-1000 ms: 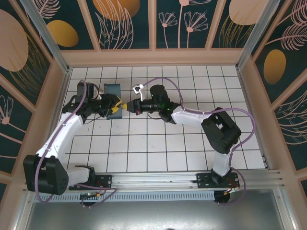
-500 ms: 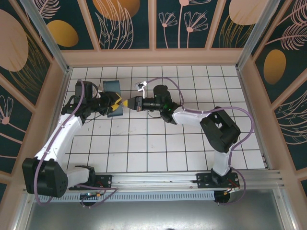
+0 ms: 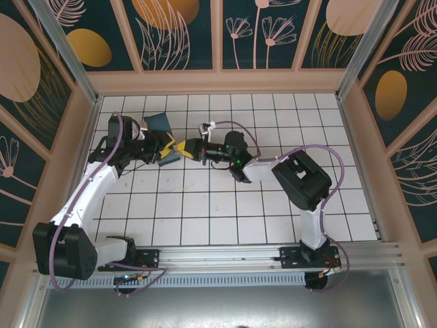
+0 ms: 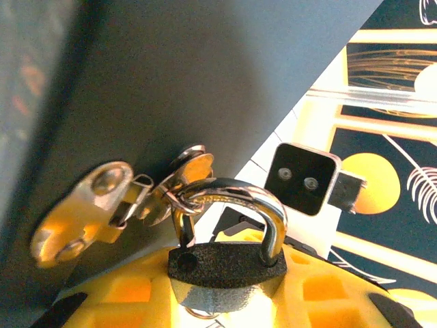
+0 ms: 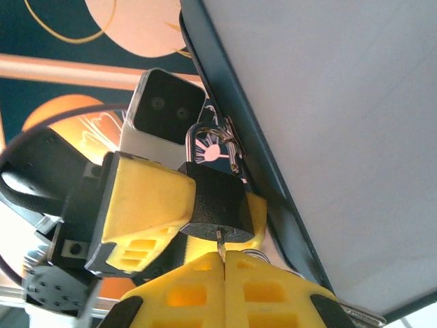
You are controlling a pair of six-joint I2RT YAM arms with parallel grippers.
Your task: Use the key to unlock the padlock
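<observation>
So the padlock [image 5: 217, 205] is clamped in the jaws of the left gripper [image 4: 225, 295], near the bench's [image 3: 273, 225] far-left corner. The right gripper [image 5: 224, 277] has its jaws pinched shut on the key [image 5: 220, 240], tip seemingly inside its underside.

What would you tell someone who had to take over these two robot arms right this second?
Left claw: shut on the padlock, gripping its dark body.
Right claw: shut on the key, whose blade is in the keyhole on the padlock's underside.
Where: the padlock's shackle is threaded through the hasp of the dark blue box beside the left claw.
Done: padlock gripped, key inserted and turned.
Left: take the shackle off the hasp. One of its legs is out of the body, so it seems unlocked.
</observation>
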